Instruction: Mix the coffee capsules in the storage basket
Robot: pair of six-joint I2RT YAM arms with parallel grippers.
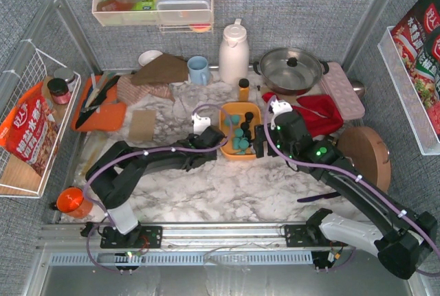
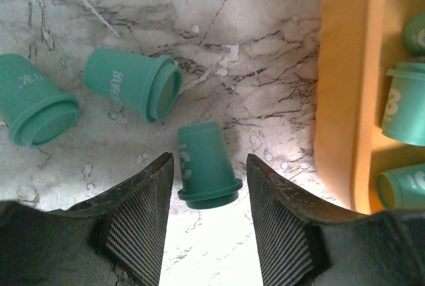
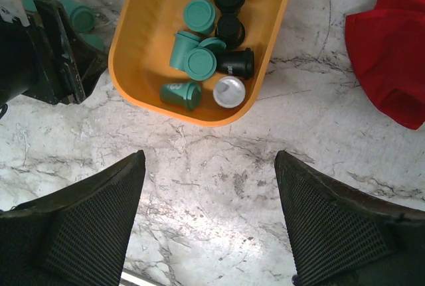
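Left gripper (image 2: 210, 160): fingers (image 2: 143, 219) partly apart, set either side of a teal capsule (image 2: 202, 173) lying on its side on the marble table (image 2: 265, 67). A sliver of table showed between each finger and the capsule, so nothing was gripped. The capsule's rim pointed back toward the wrist.

Two more loose capsules (image 2: 133, 83) lay on the table beyond it, both teal and both on their sides. All three were outside the orange basket (image 2: 339, 100), whose left wall stood just to the right of the right finger.

Right gripper (image 3: 209, 160): fingers (image 3: 99, 219) spread wide, holding and touching nothing, above bare table just short of the basket's near rounded end.

Inside the basket lay a cluster of capsules (image 3: 199, 64), teal and black together, one showing a silver foil face.

Left arm lay low and stretched across the table from its near-left base to the basket's left side. The right arm reached in from the near-right base, with its wrist beside the basket's near right corner.

Open marble lay under the right gripper. A red cloth (image 3: 392, 47) sat to the right of the basket, apart from it.
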